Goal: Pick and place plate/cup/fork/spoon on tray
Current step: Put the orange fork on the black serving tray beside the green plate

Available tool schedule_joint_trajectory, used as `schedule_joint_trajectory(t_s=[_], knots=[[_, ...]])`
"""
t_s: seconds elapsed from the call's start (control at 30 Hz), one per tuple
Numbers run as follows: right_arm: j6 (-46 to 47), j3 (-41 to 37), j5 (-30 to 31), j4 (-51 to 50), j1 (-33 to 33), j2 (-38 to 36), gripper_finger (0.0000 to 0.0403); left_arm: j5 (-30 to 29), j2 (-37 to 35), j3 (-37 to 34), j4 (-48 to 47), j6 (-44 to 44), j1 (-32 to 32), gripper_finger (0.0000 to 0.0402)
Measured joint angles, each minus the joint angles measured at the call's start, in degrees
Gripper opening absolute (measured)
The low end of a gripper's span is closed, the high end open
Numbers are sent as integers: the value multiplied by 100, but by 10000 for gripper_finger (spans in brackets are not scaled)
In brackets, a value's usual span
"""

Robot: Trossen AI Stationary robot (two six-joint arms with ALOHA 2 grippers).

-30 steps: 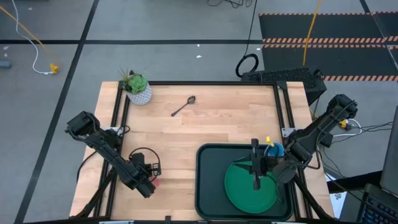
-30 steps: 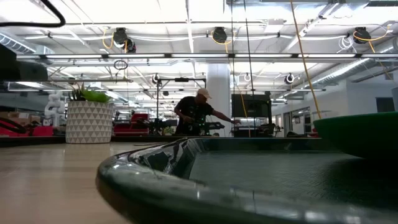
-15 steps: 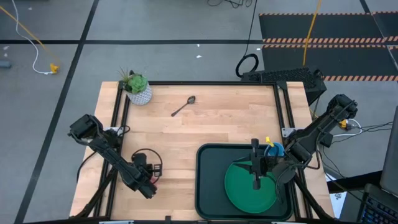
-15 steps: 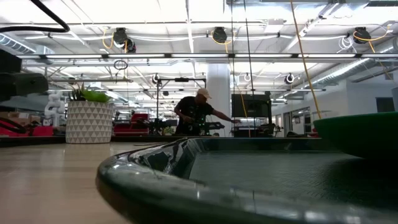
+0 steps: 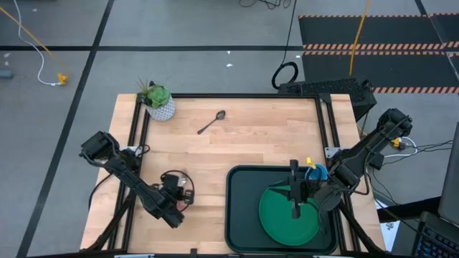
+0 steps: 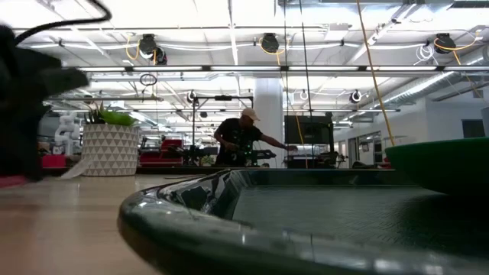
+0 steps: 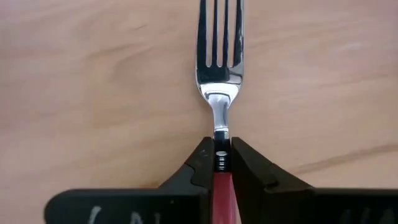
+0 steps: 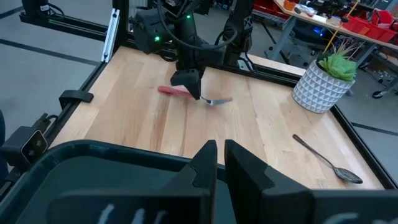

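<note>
Two fingers of the left end effector (image 7: 221,163) are closed on the red handle of the fork (image 7: 219,74), which is held low over the wooden surface (image 5: 237,147) left of the tray (image 5: 239,215). The right end effector (image 8: 221,155) is kept nearly closed, empty, above the green plate (image 5: 283,218) in the tray.

Green plate (image 5: 287,215) on a blackish-green tray (image 5: 240,215), bright blue cup (image 5: 318,173). Fork (image 7: 220,93) is silver with a red-pink handle. Grey spoon (image 5: 211,123), and a white patterned pot (image 5: 161,109).
</note>
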Motion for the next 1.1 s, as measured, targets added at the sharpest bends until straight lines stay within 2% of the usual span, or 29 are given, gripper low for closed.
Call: schedule_joint_trajectory(t_s=[0.1, 0.2, 0.37, 0.57, 0.7, 0.9, 1.1], knots=[[0, 0, 1, 19, -18, 0, 22, -794, -69, 125, 163, 366, -10, 35], [17, 0, 3, 19, -74, 0, 22, -1346, -85, 395, 69, 631, 27, 35], [35, 0, 3, 17, -149, 0, 22, -1832, -89, 974, 20, 1465, 275, 33], [0, 0, 3, 16, -175, 0, 22, -2243, -92, 1756, 292, 2908, 646, 33], [-43, 0, 3, 6, -173, 0, 22, -2530, -92, 2010, 1352, 4257, 845, 33], [-166, 0, -12, -42, -106, 0, 22, -2564, 41, 2049, 3987, 6499, 1066, 33], [-136, 0, -12, 81, -20, -33, 22, -2547, 533, 2049, 5970, 7832, 1164, 33]])
